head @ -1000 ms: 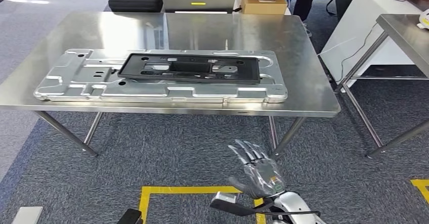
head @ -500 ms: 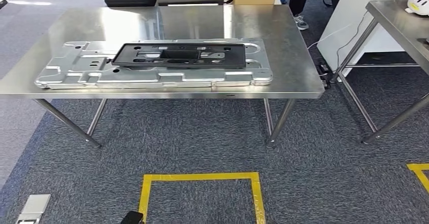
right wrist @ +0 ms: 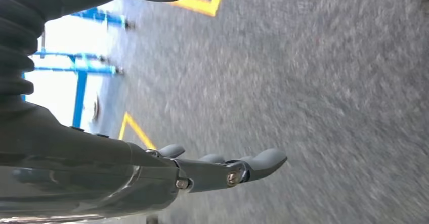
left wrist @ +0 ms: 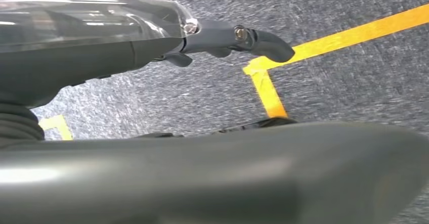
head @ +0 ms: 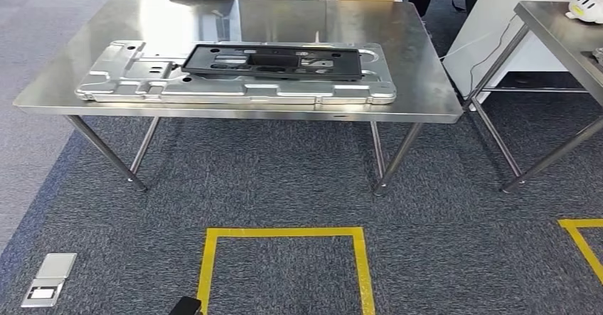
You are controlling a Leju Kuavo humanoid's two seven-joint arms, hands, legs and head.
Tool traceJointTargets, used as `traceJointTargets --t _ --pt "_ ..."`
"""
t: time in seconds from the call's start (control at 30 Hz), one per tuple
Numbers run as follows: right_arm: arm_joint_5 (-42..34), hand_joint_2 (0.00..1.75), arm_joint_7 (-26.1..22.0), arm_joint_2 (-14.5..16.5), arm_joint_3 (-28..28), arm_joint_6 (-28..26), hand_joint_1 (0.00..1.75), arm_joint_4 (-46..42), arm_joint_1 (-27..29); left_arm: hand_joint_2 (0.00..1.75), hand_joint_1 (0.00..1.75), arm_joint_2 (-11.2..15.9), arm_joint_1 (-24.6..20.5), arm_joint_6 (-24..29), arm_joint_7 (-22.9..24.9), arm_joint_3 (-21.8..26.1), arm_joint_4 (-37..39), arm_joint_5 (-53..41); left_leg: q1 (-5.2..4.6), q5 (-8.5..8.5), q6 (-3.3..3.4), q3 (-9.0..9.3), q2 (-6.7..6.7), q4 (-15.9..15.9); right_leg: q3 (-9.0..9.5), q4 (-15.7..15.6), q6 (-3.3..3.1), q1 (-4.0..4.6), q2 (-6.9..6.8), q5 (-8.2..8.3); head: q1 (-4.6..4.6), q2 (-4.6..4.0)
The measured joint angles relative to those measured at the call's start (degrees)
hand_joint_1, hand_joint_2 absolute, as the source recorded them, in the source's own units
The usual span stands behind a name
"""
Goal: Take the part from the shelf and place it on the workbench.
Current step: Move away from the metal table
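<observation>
Left hand (left wrist: 222,39): empty, fingers straight, over carpet (left wrist: 354,82). Right hand (right wrist: 217,171): empty, fingers straight, over carpet too. Workbench (head: 427,94): steel, centre of head view. Tray (head: 114,80): silver, stamped, lying flat on workbench. Part (head: 274,60): black frame, flat on tray. Tape square (head: 284,233): yellow, on carpet near workbench.

Workshop, steel workbench (head: 419,87), grey carpet (head: 455,244), yellow floor tape (head: 284,232)

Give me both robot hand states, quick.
Left robot hand: open, holding nothing, fingers out over the carpet.
Right robot hand: open, holding nothing, fingers extended.
</observation>
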Motion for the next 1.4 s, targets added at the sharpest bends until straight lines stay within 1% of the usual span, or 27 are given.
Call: traceJointTargets --t 0.03,0.07,0.1,0.17,0.2,0.23,0.27,0.3,0.33,0.37,0.4,0.43,0.47,0.5,0.53,0.57,0.6,0.63,0.7,0.73,0.8,0.83,0.93,0.97,1.07,1.13,1.4 --pt "-0.4 0.87 -0.2 0.0 -0.5 0.5 0.0 0.0 0.0 0.0 0.0 0.0 0.0 0.0 0.1 0.0 0.0 0.0 -0.16 0.37 0.1 -0.91 0.14 0.4 0.04 2.6 0.01 0.04 0.06 -0.42 -0.01 0.0" --pt "-0.8 0.44 -0.5 0.0 -1.0 0.8 0.0 0.0 0.0 0.0 0.0 0.0 -0.1 0.0 0.1 0.0 0.0 -0.1 -0.29 0.69 0.16 -1.82 0.25 0.9 0.9 3.3 -0.02 0.07 0.1 0.39 -0.01 0.01" --pt "-1.0 0.0 -0.7 0.0 -1.4 1.2 0.0 0.0 0.0 0.0 0.0 0.0 -0.1 0.0 0.1 0.0 0.0 -0.1 -0.4 0.96 0.16 -2.64 0.3 1.4 2.7 1.9 -0.14 0.13 0.13 1.95 -0.01 0.01" --pt "-1.4 0.0 -0.9 0.0 -2.2 1.6 0.0 0.0 0.0 0.0 0.0 0.0 -0.2 0.0 0.2 0.0 0.0 -0.3 -0.63 1.38 0.02 -3.99 0.33 2.3 8.12 -5.4 -0.75 0.42 0.19 4.33 0.0 0.0" --pt "-1.5 0.0 -1.0 0.0 -2.5 1.7 0.0 0.0 -0.1 0.0 0.0 0.0 -0.2 0.0 0.3 -0.1 0.0 -0.3 -0.72 1.64 -0.15 -4.46 0.34 2.7 10.47 -9.2 -1.1 0.6 0.2 4.57 -0.02 -0.01" --pt "-1.5 0.0 -1.1 0.0 -2.7 1.8 0.0 0.0 -0.1 0.0 0.0 -0.1 -0.3 0.0 0.3 -0.1 0.0 -0.4 -0.73 1.98 -0.34 -4.82 0.36 2.9 11.95 -11.7 -1.44 0.79 0.22 4.48 -0.03 0.0" --pt "-1.6 0.0 -1.1 0.0 -2.9 1.8 0.0 0.0 -0.1 0.0 0.0 -0.1 -0.3 0.1 0.2 -0.1 0.0 -0.5 -0.7 2.32 -0.56 -5.07 0.38 3.0 12.55 -13.1 -1.66 0.97 0.22 4.31 -0.05 0.0" --pt "-1.6 0.0 -1.2 0.0 -3.1 1.8 0.0 0.0 -0.1 0.44 0.0 -0.1 -0.4 0.1 0.1 -0.1 0.0 -0.5 -0.61 2.71 -0.85 -5.24 0.39 3.0 12.55 -13.6 -1.88 1.0 0.22 4.34 -0.07 -0.01" --pt "-1.6 0.44 -1.3 0.0 -3.2 1.8 0.0 0.0 -0.2 0.87 0.0 -0.1 -0.4 0.2 -0.2 -0.1 0.0 -0.5 -0.55 2.64 -1.16 -5.54 0.29 3.0 12.43 -14.1 -2.17 0.9 0.2 4.53 -0.07 -0.01" --pt "-1.6 0.87 -1.4 0.1 -3.4 1.8 0.0 0.0 -0.3 1.31 0.0 -0.1 -0.5 0.2 -0.4 -0.1 0.0 -0.5 -0.49 1.79 -1.54 -5.94 0.14 3.6 12.21 -14.6 -2.56 0.71 0.16 4.75 -0.1 -0.01" --pt "-1.5 1.31 -1.4 0.1 -3.6 1.8 0.0 0.0 -0.4 1.75 0.0 -0.1 -0.6 0.2 -0.7 -0.1 0.0 -0.5 -0.38 0.14 -1.99 -6.55 -0.01 5.0 11.86 -15.1 -2.93 0.47 0.1 5.06 -0.15 0.0" --pt "-1.5 1.75 -1.5 0.2 -3.8 1.8 0.0 0.0 -0.4 1.75 0.0 -0.1 -0.6 0.2 -0.8 -0.2 0.0 -0.6 -0.15 -2.21 -2.43 -7.36 -0.15 7.4 11.42 -15.3 -3.2 0.29 0.01 5.39 -0.21 0.0" --pt "-1.5 1.75 -1.4 0.3 -3.9 2.0 0.0 0.0 -0.4 1.75 0.0 -0.1 -0.7 0.1 -0.8 -0.2 0.0 -0.7 0.12 -4.55 -2.86 -8.2 -0.19 10.5 10.85 -15.2 -3.35 0.24 -0.1 5.79 -0.26 0.01" --pt "-1.5 1.75 -1.4 0.3 -4.0 2.1 0.0 0.0 -0.3 1.75 0.0 -0.1 -0.7 0.0 -0.6 -0.3 0.0 -0.7 0.4 -6.18 -3.22 -8.96 -0.19 13.9 10.32 -15.1 -3.32 0.2 -0.28 6.16 -0.29 0.01" --pt "-1.6 1.75 -1.4 0.4 -4.1 2.3 0.0 -0.1 -0.3 1.75 0.0 0.0 -0.5 -0.2 -0.4 -0.6 0.0 -0.6 0.64 -6.63 -3.52 -9.28 -0.19 16.3 9.79 -15.0 -3.25 0.16 -0.44 6.5 -0.31 0.0" --pt "-1.8 1.75 -1.4 0.4 -4.2 2.4 0.0 -0.3 -0.3 1.75 0.0 0.0 -0.1 -0.3 -0.1 -1.2 0.0 -0.2 0.85 -5.89 -3.75 -8.82 -0.19 17.0 9.22 -14.7 -3.15 0.08 -0.54 6.78 -0.31 0.0" --pt "-2.1 1.75 -1.5 0.5 -4.2 2.5 0.0 -0.7 -0.4 1.75 0.0 0.1 0.4 -0.4 0.1 -1.9 0.0 0.5 1.04 -4.33 -3.91 -7.42 -0.19 15.7 8.67 -14.4 -3.03 -0.02 -0.57 7.0 -0.31 0.0" --pt "-2.5 1.75 -1.5 0.5 -4.3 2.6 0.0 -1.2 -0.5 1.75 0.0 0.3 1.1 -0.5 0.3 -2.8 0.0 1.6 1.21 -2.56 -4.01 -5.15 -0.19 12.5 8.21 -14.1 -2.89 -0.13 -0.53 7.13 -0.31 0.0" --pt "-3.6 1.75 -1.9 0.6 -4.4 2.9 0.0 -2.1 -0.8 1.75 0.0 0.6 2.3 -0.6 0.8 -4.7 0.0 4.3 1.25 -0.93 -3.93 -0.54 -0.26 5.1 7.47 -13.4 -2.36 -0.18 -0.4 7.33 -0.3 0.0" --pt "-4.2 1.75 -2.0 0.6 -4.4 3.0 0.0 -2.5 -0.9 1.31 0.0 0.8 2.8 -0.8 1.0 -5.7 0.0 5.8 1.15 -0.88 -3.77 0.69 -0.3 2.8 7.23 -13.2 -1.97 -0.16 -0.38 7.5 -0.29 0.0" --pt "-5.4 1.75 -2.4 0.6 -4.4 3.5 0.0 -3.2 -0.9 0.44 0.0 1.2 3.7 -1.1 1.5 -7.8 0.0 9.1 0.91 -1.19 -3.26 0.96 -0.36 1.4 6.84 -13.0 -1.08 -0.15 -0.38 7.89 -0.27 0.0" --pt "-6.1 1.31 -2.6 0.6 -4.4 3.6 0.0 -3.5 -0.8 0.0 0.0 1.4 4.1 -1.2 1.7 -8.8 0.0 10.8 0.89 -1.19 -3.07 0.79 -0.34 1.2 6.72 -13.1 -1.3 -0.14 -0.37 7.8 -0.26 -0.01" --pt "-8.0 0.0 -3.2 0.5 -4.4 4.2 0.0 -4.3 -0.2 0.0 0.0 2.0 5.1 -1.7 2.5 -12.1 0.0 15.7 0.82 -0.87 -2.41 0.46 -0.3 0.7 6.5 -13.5 -3.22 -0.05 -0.23 8.15 -0.23 -0.01" --pt "-8.7 0.0 -3.4 0.5 -4.4 4.4 0.0 -4.5 0.1 0.0 0.0 2.3 5.4 -1.8 2.7 -13.3 -0.1 17.5 0.73 -0.74 -2.17 0.37 -0.3 0.7 6.46 -13.6 -3.1 -0.08 -0.19 8.68 -0.22 -0.01" --pt "-10.7 0.0 -4.0 0.5 -4.5 5.0 0.0 -5.3 1.2 0.0 0.0 3.1 6.2 -2.3 3.5 -16.8 -0.4 22.6 0.61 -0.37 -1.74 0.02 -0.22 0.7 6.39 -14.2 -1.61 -0.2 0.05 9.64 -0.22 -0.01" --pt "-12.0 0.0 -4.4 0.5 -4.5 5.5 0.0 -5.7 1.9 0.0 0.0 3.6 6.7 -2.6 4.0 -19.2 -0.8 26.0 0.58 -0.25 -1.63 -0.1 -0.17 0.8 6.36 -14.4 -1.13 -0.23 0.23 9.94 -0.22 -0.01" --pt "-17.3 0.0 -6.1 0.5 -4.5 7.1 0.0 -7.5 4.3 0.0 0.0 5.8 9.1 -3.9 6.0 -28.4 -3.1 39.6 0.53 -0.19 -1.65 -0.18 -0.17 0.8 6.19 -14.4 -0.61 -0.27 0.28 10.04 -0.22 0.01"
